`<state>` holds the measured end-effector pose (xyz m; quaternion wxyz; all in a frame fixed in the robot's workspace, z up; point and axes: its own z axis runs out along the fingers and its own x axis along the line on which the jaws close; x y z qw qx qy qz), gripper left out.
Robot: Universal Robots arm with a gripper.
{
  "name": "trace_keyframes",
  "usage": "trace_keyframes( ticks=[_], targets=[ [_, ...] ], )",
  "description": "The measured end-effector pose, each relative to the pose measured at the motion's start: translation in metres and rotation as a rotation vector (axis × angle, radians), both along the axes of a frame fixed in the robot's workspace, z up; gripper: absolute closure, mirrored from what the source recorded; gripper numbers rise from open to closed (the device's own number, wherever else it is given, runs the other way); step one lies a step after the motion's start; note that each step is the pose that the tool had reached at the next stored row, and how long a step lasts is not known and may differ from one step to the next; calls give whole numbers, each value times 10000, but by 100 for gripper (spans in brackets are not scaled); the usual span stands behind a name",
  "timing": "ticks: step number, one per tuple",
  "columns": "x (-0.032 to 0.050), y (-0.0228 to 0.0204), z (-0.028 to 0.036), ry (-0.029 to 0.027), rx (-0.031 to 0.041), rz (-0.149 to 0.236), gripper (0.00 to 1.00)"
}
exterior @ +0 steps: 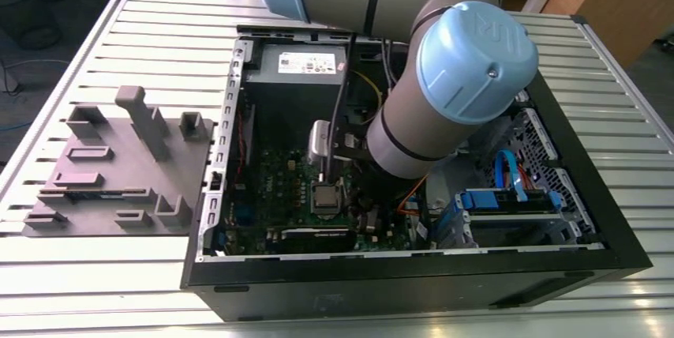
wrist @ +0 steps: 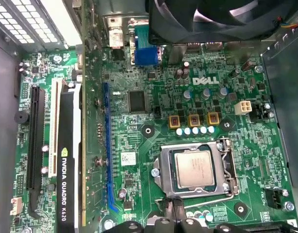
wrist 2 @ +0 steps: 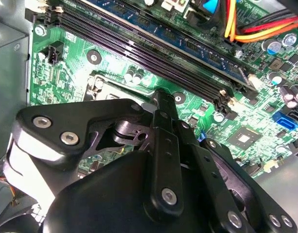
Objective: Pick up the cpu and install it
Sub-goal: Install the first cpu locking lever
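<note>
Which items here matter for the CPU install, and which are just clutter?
Job:
cpu, sitting in the socket frame on the green circuit board
gripper, right beside the socket

Just there:
grey fixture tray outside the case
graphics card
memory slots
fan

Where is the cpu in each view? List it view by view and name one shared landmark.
Exterior view: the cpu lies on the green board inside the open case, just left of the gripper.
First wrist view: the cpu is the pale square within the socket frame.
Second wrist view: hidden behind the gripper; a corner of the socket frame peeks out.
Shared landmark: the socket frame.
</note>
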<state>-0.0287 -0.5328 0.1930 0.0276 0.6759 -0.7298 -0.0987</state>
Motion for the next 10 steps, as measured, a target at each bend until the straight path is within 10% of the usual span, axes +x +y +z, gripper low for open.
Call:
trace_keyframes(
  ticks=[10],
  targets=[
    [7, 25, -31, -2, -1, 164, 89]
  ],
)
